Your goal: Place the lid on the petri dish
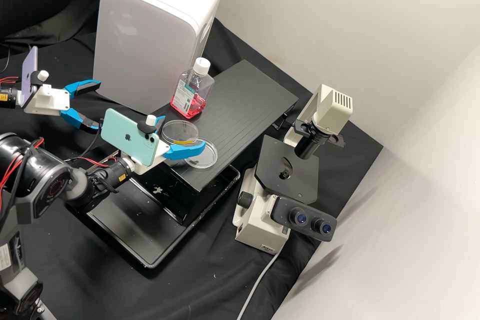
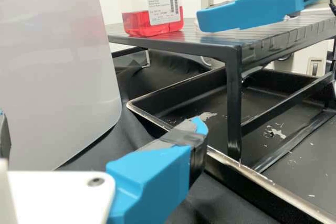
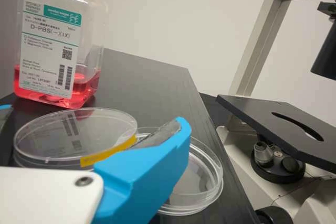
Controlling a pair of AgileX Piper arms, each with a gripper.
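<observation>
Right gripper (image 1: 179,135) at the near corner of the raised black rack (image 1: 250,95). Its fingers (image 3: 152,166) are closed on the lid's rim at one edge. The grey pad touches the rim by the yellow strip, so I read it as pinched.

The petri dish (image 3: 202,174) lies flat on the rack just beside the lid, their rims overlapping from my vantage. I can't tell whether the lid is lifted clear.

Left gripper (image 1: 98,105) hangs off the rack beside the white box (image 1: 150,35), fingers wide apart and holding nothing.

Progress: lid apparently in hand but not over the dish. What's left is to shift it across, centre it, lower and release.

Red-media bottle (image 1: 191,91) stands behind, well clear.
</observation>
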